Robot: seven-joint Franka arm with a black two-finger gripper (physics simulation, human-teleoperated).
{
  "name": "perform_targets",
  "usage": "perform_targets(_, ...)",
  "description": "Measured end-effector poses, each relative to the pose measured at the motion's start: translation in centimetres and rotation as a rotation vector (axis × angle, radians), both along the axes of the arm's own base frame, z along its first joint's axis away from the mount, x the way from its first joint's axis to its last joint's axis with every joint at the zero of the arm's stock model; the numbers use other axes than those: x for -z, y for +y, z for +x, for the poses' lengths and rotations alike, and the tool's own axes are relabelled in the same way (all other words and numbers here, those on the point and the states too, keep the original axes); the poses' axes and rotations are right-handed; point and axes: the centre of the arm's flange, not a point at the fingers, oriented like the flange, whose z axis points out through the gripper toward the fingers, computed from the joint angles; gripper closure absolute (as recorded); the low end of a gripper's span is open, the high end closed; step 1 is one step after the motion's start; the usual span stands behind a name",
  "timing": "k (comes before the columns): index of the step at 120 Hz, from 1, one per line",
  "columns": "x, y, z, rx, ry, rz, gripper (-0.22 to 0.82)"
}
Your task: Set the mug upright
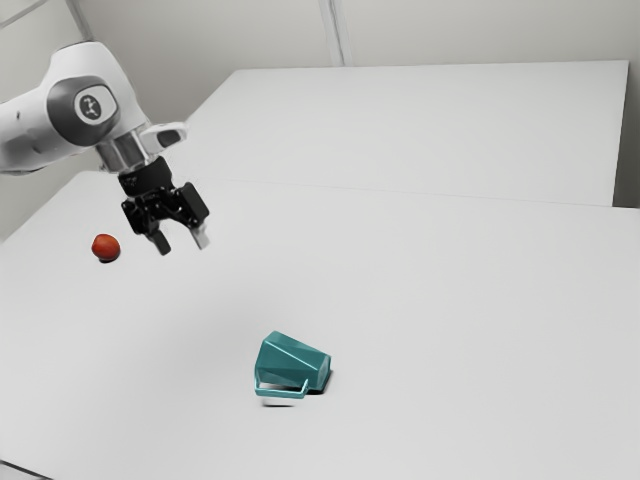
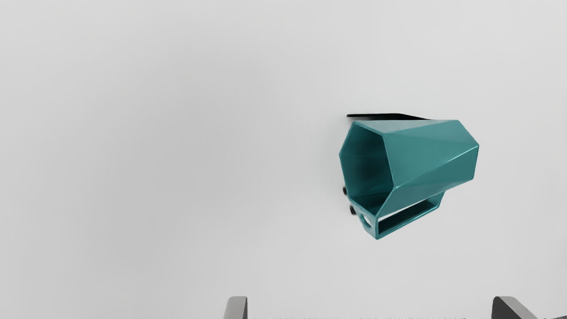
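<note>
At the exterior view's left, the arm (image 1: 75,115) is cut off by the border, and in the lower corner there is a thin dark line (image 1: 25,470) which I cannot identify. Next comes a red ball (image 1: 106,247) on the worktop (image 1: 430,310), well apart from the mug and on the other side of the gripper (image 1: 183,245). The gripper is in the air with its fingers wide apart; in the wrist view these are partly cut off. More to the right, the mug (image 1: 290,362) lies on its side on the worktop, away from the gripper. Its long axis goes mostly across the exterior view: the mouth (image 2: 367,168) points left and is hidden there, the narrower base (image 1: 323,372) points right. The handle (image 1: 283,394) sticks out toward the exterior camera.
</note>
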Motion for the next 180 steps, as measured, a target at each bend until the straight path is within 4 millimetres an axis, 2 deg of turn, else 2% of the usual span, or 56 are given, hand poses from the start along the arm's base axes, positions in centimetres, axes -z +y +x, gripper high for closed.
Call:
perform_targets(8, 2.2, 1.4, -1.3, -0.062, 0.016, -0.09, 0.0)
perform_targets(16, 4.0, 1.8, -2.5, -0.101, 0.023, -0.168, 0.0)
perform_targets(40, 9.2, 1.3, -5.3, -0.147, 0.046, -0.303, 0.0)
perform_targets(77, 14.8, -0.7, -5.9, -0.13, 0.016, -0.349, 0.0)
perform_targets(103, 17.1, -1.7, -6.6, -0.126, -0.027, -0.407, 0.0)
perform_targets(142, 20.0, -4.4, -5.4, -0.065, -0.086, -0.446, 0.0)
perform_targets(180, 21.1, -6.2, -4.4, -0.029, -0.157, -0.483, 0.0)
